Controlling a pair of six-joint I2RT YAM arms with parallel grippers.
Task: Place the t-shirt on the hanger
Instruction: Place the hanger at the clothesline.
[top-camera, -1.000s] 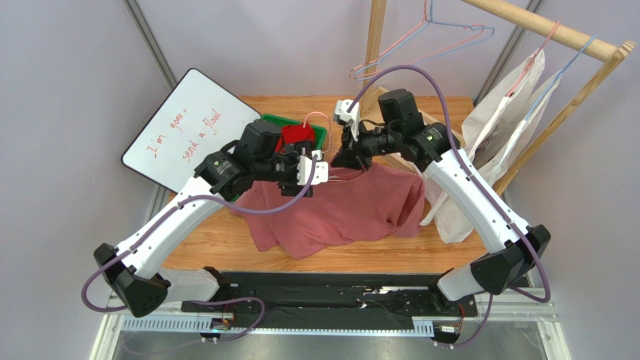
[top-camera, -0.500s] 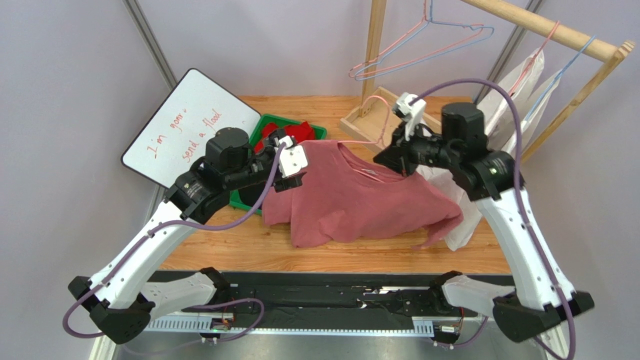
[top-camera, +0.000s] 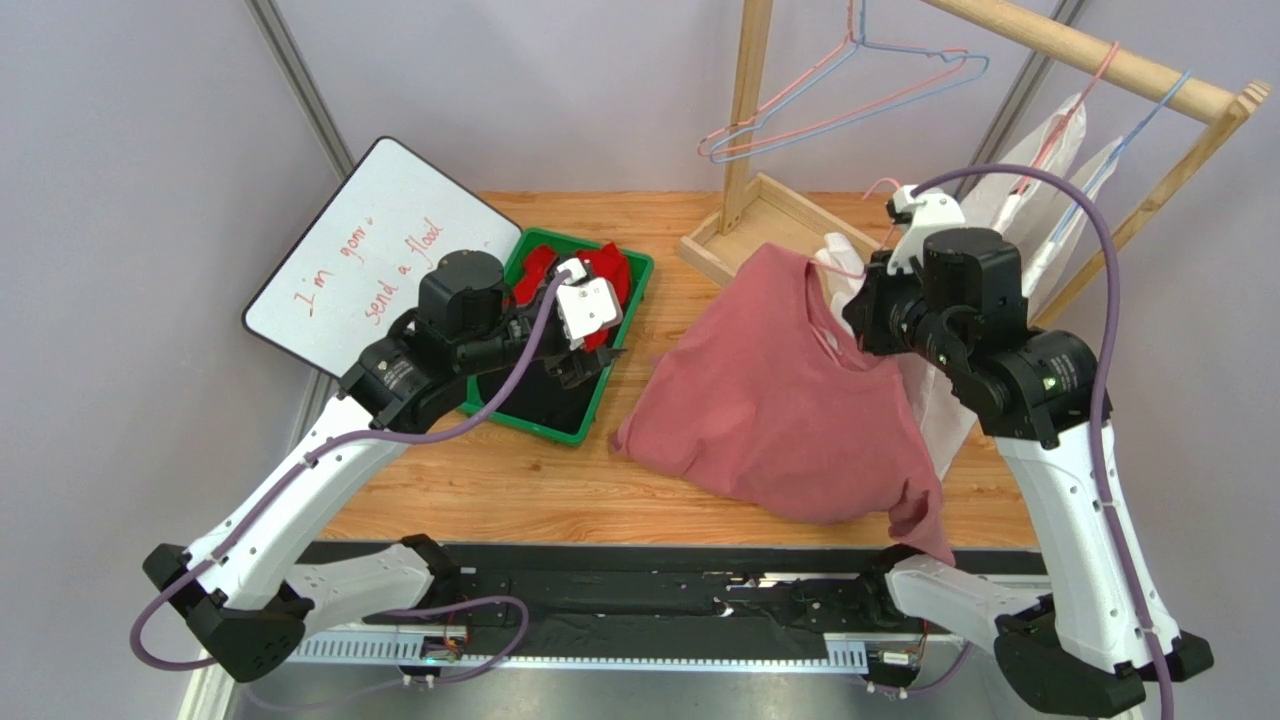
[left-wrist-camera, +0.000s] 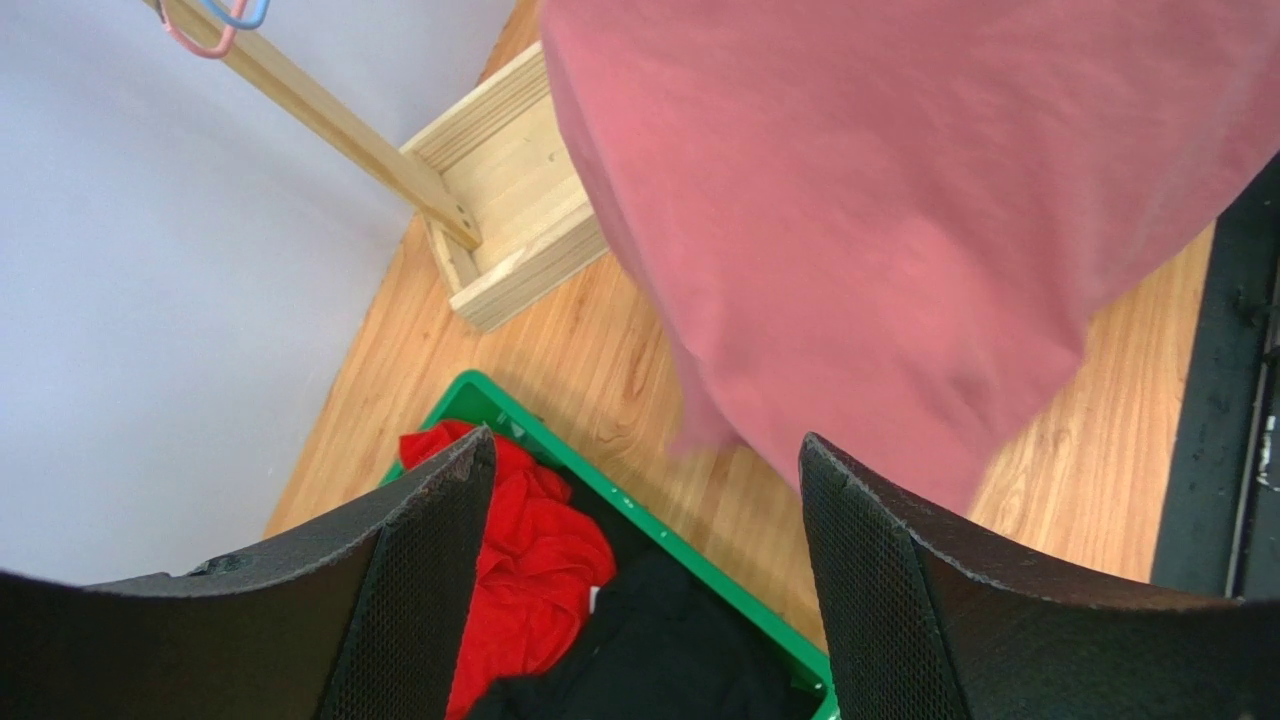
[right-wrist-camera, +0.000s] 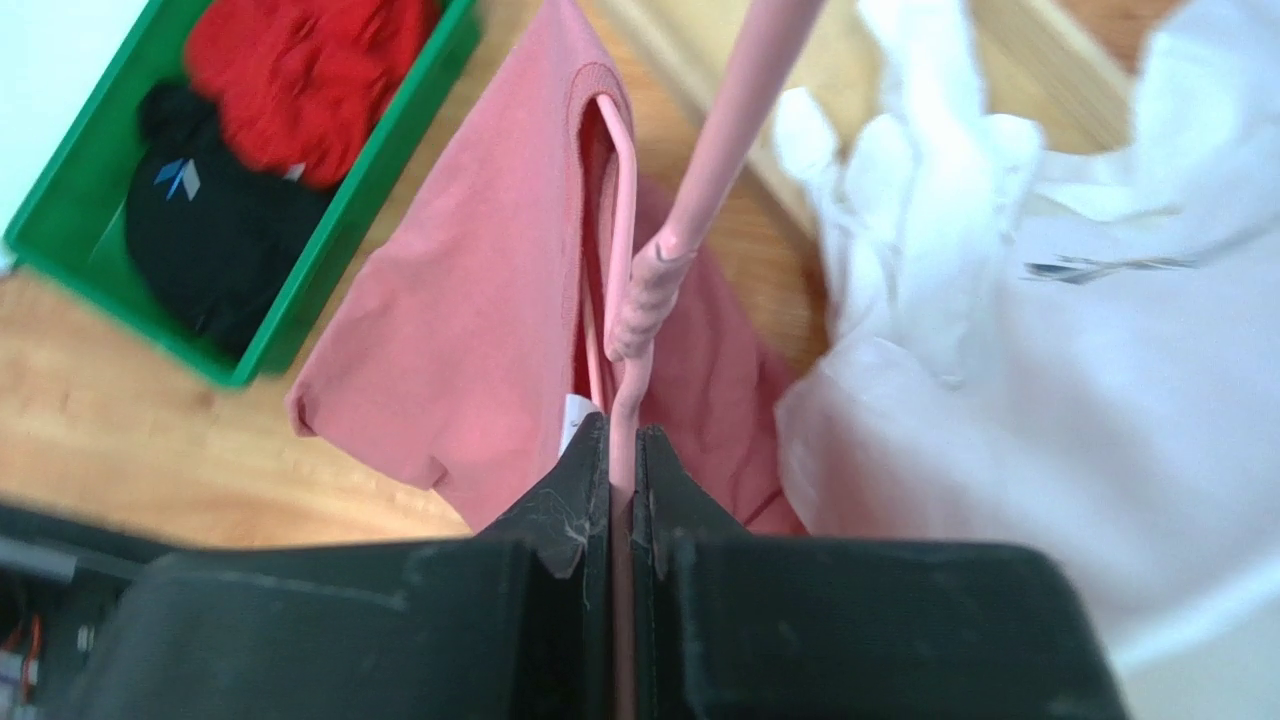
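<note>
1. My right gripper (right-wrist-camera: 613, 438) is clamped tight on the neck of the pink wire hanger (right-wrist-camera: 649, 293), just under its hook, lifted over the right side of the table (top-camera: 496, 488).
2. The dusty-pink t-shirt (top-camera: 781, 405) hangs from that hanger, collar around the wire neck and hem trailing toward the near edge. It looks threaded, so I judge the task nearly done.
3. My left gripper (left-wrist-camera: 643, 443) stands wide open and empty above the green bin (top-camera: 637, 278), which holds the red garment (left-wrist-camera: 519, 525) and the black garment (right-wrist-camera: 211, 225). It is apart from the shirt.
4. To do this step well, I should pinch firmly and hold the hanger level, since a tilt could slide a shoulder off the wire. Whether both shoulders sit fully on it I cannot tell.
5. I should move slowly and stay clear of the white garments (right-wrist-camera: 1052, 375) just to the right, which could snag the cloth. The left gripper should be ready to straighten a sleeve.
</note>
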